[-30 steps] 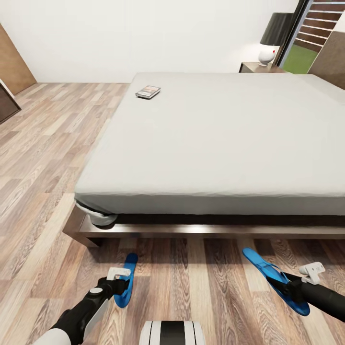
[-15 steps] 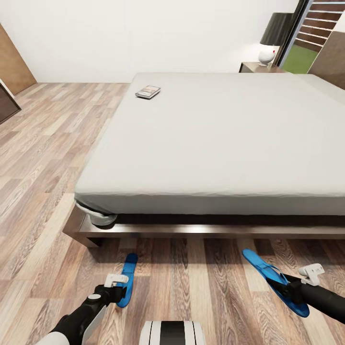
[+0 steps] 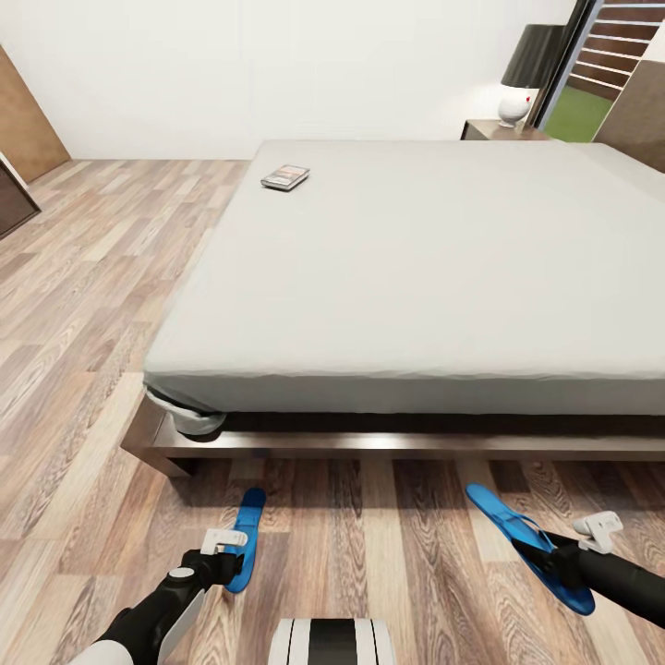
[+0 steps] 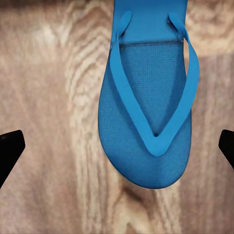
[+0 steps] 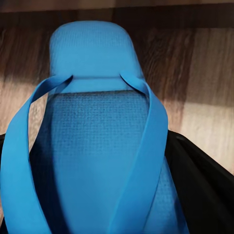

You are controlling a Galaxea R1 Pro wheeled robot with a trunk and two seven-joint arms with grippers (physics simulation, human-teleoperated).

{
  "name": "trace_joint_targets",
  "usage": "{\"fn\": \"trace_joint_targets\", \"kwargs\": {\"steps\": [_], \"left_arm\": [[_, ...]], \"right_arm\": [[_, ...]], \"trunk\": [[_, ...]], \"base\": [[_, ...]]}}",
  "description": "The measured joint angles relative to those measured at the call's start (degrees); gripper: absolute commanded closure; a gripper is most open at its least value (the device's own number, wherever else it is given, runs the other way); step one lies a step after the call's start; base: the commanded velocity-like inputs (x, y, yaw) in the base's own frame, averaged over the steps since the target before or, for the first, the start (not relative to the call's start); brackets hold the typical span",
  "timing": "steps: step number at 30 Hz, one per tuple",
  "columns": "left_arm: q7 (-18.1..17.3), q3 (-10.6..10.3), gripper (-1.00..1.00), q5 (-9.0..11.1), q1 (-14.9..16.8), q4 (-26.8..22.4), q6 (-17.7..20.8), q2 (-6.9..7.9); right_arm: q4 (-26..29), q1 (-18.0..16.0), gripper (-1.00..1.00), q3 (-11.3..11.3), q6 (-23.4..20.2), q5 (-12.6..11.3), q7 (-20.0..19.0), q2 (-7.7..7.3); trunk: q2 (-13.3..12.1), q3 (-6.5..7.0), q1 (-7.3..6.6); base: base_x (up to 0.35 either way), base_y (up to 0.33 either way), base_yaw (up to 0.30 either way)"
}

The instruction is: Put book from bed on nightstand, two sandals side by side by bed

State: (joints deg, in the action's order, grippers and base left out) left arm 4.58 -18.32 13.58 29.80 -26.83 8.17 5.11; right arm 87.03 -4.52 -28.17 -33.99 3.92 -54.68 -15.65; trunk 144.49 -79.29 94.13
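1. Where the wood-plank floor (image 3: 83,305) meets the foot of the bed (image 3: 416,268), two bright blue sandals lie or hang near the robot's two grippers.
2. Left gripper (image 3: 220,552) sits low over the floor with its jaws spread wide; in the left wrist view the two dark fingertips (image 4: 9,148) stand far apart at either side, touching nothing.
3. Left sandal (image 3: 246,536) lies flat on the planks directly beneath and just ahead of that released gripper, sole down, toe strap up, between the fingertips but apart from both.
4. Right gripper (image 3: 563,565) is clamped on the right sandal (image 3: 522,545); in the right wrist view the dark fingers (image 5: 202,183) press against both edges of the blue sole.
5. Right sandal is tilted, its free end pointing from the gripper toward the bed frame; whether it touches the floor cannot be told.
6. Well ahead of the left gripper, the book (image 3: 285,176) rests on the off-white mattress near its far left corner.
7. Far ahead of the right gripper, beyond the bed, a nightstand (image 3: 503,130) carries a lamp (image 3: 528,74) with a dark shade and white base, beside the window.
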Motion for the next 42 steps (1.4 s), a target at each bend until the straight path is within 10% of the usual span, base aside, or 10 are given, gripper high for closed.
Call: {"fn": "trace_joint_targets", "kwargs": {"steps": [42], "left_arm": [[0.06, -0.16, -1.00, -0.02, 0.03, 0.08, -0.70, -0.09]], "right_arm": [[-3.77, 0.00, 1.00, 0.25, 0.19, -0.09, -0.02, 0.07]], "trunk": [[0.00, 0.00, 0.00]], "base": [[0.000, 0.000, 0.000]]}}
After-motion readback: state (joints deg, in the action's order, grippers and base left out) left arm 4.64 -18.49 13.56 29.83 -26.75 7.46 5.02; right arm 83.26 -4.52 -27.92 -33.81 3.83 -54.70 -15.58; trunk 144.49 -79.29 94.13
